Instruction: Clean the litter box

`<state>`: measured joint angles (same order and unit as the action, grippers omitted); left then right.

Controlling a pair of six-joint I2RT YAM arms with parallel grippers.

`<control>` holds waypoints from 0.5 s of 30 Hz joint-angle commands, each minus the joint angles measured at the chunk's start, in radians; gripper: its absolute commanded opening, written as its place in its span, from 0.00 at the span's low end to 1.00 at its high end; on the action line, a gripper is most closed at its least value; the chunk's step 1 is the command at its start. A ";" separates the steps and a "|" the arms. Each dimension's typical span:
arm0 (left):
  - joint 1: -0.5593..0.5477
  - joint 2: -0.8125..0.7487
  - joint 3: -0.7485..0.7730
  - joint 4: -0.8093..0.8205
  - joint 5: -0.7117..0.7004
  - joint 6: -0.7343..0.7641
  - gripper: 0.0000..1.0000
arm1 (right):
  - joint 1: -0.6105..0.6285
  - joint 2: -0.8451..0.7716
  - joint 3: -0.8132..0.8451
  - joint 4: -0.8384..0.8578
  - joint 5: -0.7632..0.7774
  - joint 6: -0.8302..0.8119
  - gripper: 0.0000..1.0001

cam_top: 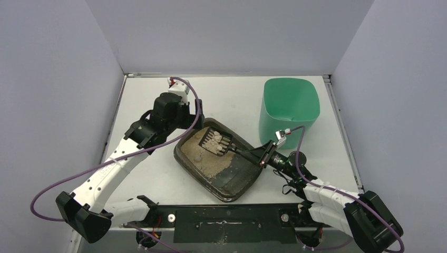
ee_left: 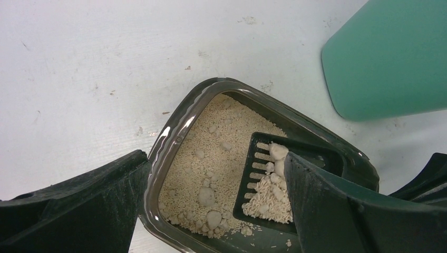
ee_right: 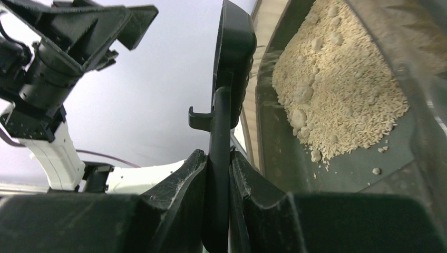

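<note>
Right pincer [cam_top: 262, 155] pinches the loaded scoop [cam_top: 216, 142] over the litter box [cam_top: 240, 182]. Left pincer [ee_left: 213, 158], spread, hangs at its ten o'clock corner; mint-green bin [cam_top: 290, 108] at two o'clock.

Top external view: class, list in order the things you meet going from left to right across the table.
From the left: left gripper → litter box → green bin. Left out because they overlap: the scoop, which sits over the litter box, and the right gripper, which is level with the green bin's left edge.
</note>
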<state>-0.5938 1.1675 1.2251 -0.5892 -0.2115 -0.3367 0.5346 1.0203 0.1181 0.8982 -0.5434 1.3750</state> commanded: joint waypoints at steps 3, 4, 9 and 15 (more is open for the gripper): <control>0.007 -0.047 0.015 0.052 0.011 -0.012 0.97 | 0.029 -0.023 0.039 0.053 -0.010 -0.021 0.00; 0.008 -0.049 0.013 0.050 0.009 -0.012 0.97 | 0.007 -0.044 0.031 0.018 0.019 -0.011 0.00; 0.007 -0.063 0.005 0.052 0.015 -0.015 0.97 | 0.038 -0.036 0.041 0.025 0.007 -0.016 0.00; 0.008 -0.085 -0.015 0.055 0.019 -0.015 0.97 | 0.061 -0.055 0.060 -0.031 0.023 -0.024 0.00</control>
<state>-0.5926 1.1187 1.2160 -0.5846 -0.2039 -0.3389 0.5556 0.9661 0.1116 0.8520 -0.5014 1.3884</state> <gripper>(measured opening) 0.973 0.174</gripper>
